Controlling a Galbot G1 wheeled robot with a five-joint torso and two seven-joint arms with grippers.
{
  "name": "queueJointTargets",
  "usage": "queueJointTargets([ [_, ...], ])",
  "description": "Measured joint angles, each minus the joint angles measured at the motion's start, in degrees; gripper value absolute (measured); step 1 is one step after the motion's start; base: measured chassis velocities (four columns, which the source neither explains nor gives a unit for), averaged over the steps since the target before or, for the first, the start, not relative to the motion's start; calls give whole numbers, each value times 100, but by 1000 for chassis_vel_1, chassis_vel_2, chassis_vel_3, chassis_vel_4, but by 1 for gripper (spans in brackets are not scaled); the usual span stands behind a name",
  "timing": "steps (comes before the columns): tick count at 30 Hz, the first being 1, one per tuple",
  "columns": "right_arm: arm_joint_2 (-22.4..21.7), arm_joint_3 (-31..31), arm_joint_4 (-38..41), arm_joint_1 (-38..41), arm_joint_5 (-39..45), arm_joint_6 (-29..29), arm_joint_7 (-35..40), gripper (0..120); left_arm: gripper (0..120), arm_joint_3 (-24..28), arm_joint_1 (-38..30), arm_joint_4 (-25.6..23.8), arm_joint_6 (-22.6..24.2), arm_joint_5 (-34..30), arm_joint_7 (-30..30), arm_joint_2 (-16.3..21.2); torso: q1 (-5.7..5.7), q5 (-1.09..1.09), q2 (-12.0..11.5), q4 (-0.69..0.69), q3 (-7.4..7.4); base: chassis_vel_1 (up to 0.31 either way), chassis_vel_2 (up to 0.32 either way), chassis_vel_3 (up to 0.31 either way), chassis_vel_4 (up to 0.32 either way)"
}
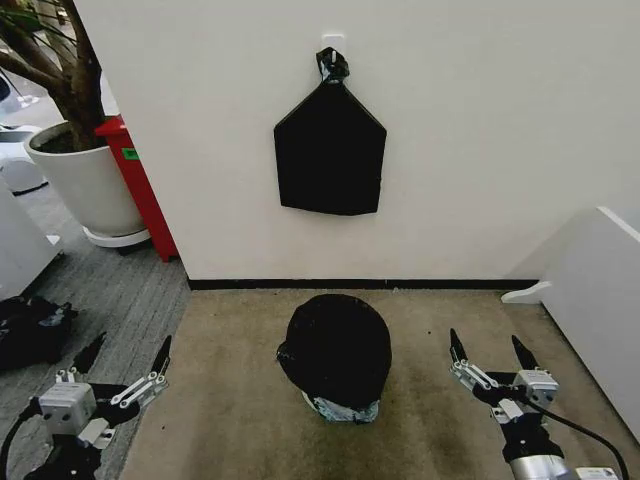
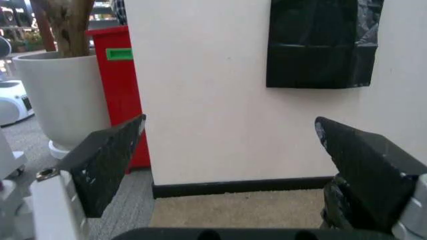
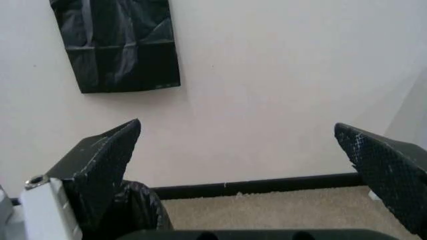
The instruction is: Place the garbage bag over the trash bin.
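The garbage bag (image 1: 337, 346), glossy black film, is draped over the trash bin (image 1: 343, 410) on the beige carpet in the head view, so only a pale strip at the bin's base shows. A bulge of the garbage bag (image 3: 137, 210) also peeks from behind one finger in the right wrist view. My left gripper (image 1: 126, 367) hovers high at the left of the bin, open and holding nothing. At the right of the bin my right gripper (image 1: 490, 356) is open too, also holding nothing. Both stand well apart from the bag.
A flat black bundle (image 1: 330, 150) hangs on the white wall (image 1: 480, 140) behind the bin. A large white plant pot (image 1: 85, 180) and a red box (image 1: 140, 190) stand at the far left. A white panel (image 1: 600, 290) rises at the right. A dark object (image 1: 30, 325) lies on the grey floor.
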Motion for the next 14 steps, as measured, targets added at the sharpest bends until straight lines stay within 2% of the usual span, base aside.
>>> queueJointTargets([
  [14, -7, -6, -6, 12, 9, -12, 10, 100, 100, 5, -15, 19, 8, -22, -9, 16, 0, 0, 0, 0, 0, 0, 0, 0, 0],
])
